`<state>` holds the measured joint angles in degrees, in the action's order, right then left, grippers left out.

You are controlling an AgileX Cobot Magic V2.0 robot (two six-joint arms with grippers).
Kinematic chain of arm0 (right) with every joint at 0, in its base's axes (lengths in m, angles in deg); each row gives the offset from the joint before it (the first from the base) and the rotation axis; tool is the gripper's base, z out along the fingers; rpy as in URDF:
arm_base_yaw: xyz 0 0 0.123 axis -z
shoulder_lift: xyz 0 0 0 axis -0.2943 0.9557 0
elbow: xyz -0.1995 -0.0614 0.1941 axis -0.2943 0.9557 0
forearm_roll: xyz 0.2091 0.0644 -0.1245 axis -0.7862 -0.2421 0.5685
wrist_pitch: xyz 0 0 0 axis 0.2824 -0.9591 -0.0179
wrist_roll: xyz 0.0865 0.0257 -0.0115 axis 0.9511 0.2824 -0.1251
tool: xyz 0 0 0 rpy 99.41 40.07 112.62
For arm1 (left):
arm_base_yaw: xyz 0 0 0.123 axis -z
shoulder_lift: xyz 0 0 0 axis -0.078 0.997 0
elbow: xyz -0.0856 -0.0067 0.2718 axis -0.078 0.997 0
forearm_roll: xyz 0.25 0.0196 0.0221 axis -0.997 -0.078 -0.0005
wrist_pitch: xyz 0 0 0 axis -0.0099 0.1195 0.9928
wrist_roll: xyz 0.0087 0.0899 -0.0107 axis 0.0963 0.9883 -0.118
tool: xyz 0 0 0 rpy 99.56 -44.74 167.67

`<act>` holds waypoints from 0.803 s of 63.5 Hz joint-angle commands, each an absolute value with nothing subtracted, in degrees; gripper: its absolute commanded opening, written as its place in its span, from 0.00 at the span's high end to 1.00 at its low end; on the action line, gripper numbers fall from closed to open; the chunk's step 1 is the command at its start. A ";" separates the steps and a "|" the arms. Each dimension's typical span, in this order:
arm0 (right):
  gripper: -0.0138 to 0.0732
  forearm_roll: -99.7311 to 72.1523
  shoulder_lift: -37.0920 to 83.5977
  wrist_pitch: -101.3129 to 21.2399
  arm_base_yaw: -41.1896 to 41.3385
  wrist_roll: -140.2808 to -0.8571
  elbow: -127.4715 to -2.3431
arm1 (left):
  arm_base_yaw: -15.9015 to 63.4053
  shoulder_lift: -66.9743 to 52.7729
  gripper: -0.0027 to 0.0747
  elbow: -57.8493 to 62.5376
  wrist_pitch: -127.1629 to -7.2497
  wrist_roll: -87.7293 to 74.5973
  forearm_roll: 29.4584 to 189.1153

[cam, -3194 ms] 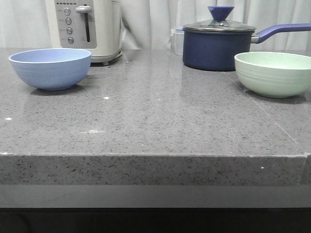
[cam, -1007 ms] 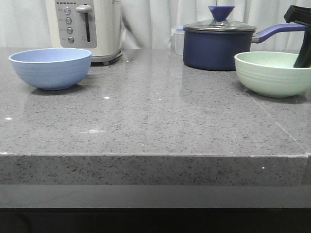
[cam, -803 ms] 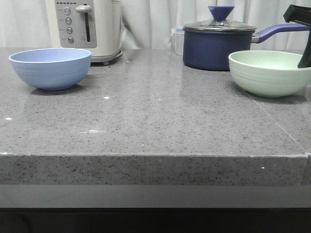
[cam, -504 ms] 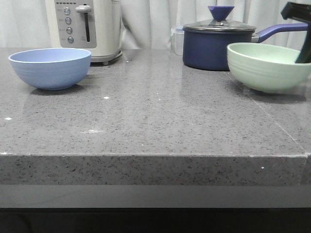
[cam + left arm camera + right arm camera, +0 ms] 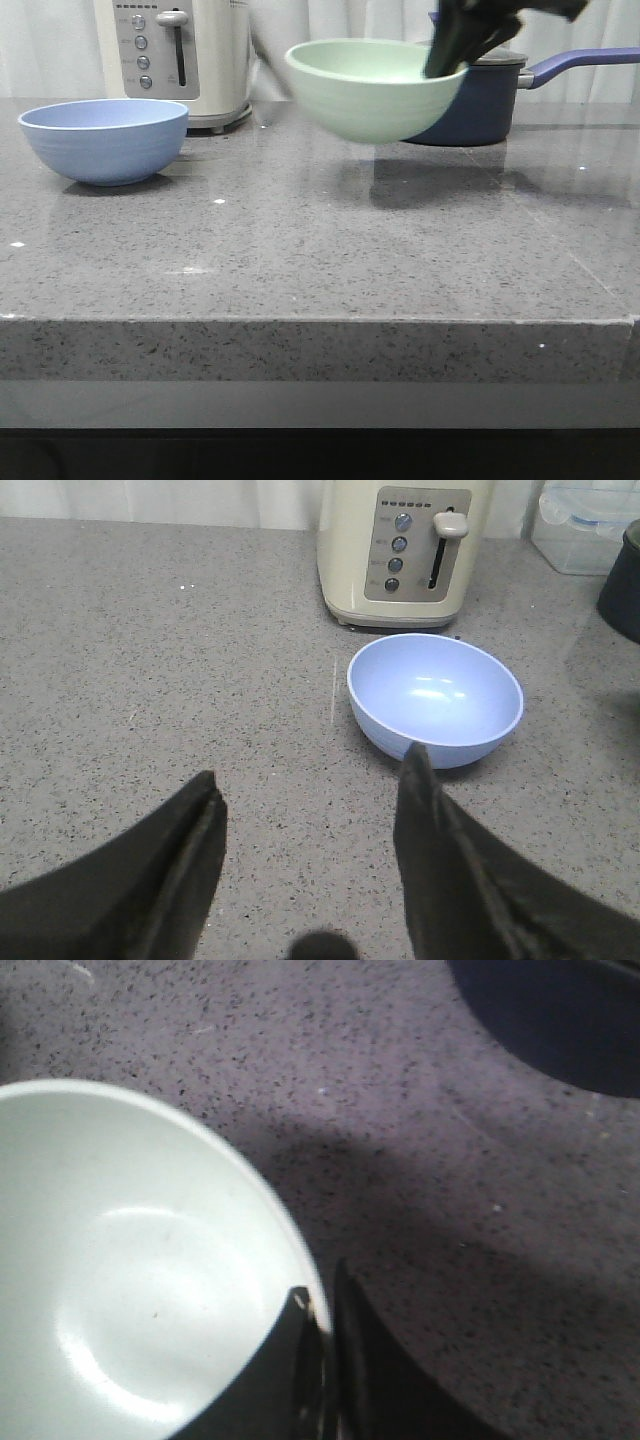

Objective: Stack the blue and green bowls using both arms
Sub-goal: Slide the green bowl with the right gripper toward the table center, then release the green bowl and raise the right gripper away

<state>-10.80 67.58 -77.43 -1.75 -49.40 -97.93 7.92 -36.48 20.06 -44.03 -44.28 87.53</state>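
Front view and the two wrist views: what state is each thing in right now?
green bowl: lifted off the counter, upright, empty
right gripper: shut on the green bowl's rim
blue bowl: resting on the counter, upright, empty
left gripper: open, holding nothing
saucepan: lid on
toaster: lever up

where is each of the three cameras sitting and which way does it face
Front view: low at the counter's edge, facing forward at the blue bowl and lifted green bowl; right gripper on its rim.
Left wrist view: above the counter, facing the blue bowl and toaster; open left gripper shows.
Right wrist view: looks down into the green bowl; fingers pinch its rim.
Shared: front sees both bowls.
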 commanded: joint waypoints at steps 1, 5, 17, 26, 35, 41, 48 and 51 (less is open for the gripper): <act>0.90 -9.78 66.85 -76.20 -3.36 -48.51 -101.65 | 7.82 -35.94 0.47 18.07 -48.03 -44.03 88.02; 0.90 -9.84 68.41 -76.36 -3.86 -48.51 -102.05 | 7.82 -35.94 0.47 18.07 -48.03 -44.03 88.02; 0.84 -9.84 69.97 -76.60 -4.00 -48.51 -102.05 | 7.82 -35.94 0.47 18.07 -48.03 -44.03 88.02; 0.66 -9.91 69.97 -77.47 -4.00 -48.51 -102.05 | 7.82 -35.94 0.47 18.07 -48.03 -44.03 88.02; 0.49 -9.91 69.97 -77.50 -4.00 -48.51 -102.05 | 7.82 -35.94 0.47 18.07 -48.03 -44.03 88.02; 0.44 -9.91 69.70 -77.24 -4.00 -48.51 -102.05 | 7.82 -35.94 0.47 18.07 -48.03 -44.03 88.02; 0.44 -9.91 68.26 -77.13 -4.00 -48.51 -102.05 | 7.82 -35.94 0.47 18.07 -48.03 -44.03 88.02; 0.44 -9.91 67.12 -77.33 -4.00 -48.51 -102.05 | 7.82 -35.94 0.47 18.07 -48.03 -44.03 88.02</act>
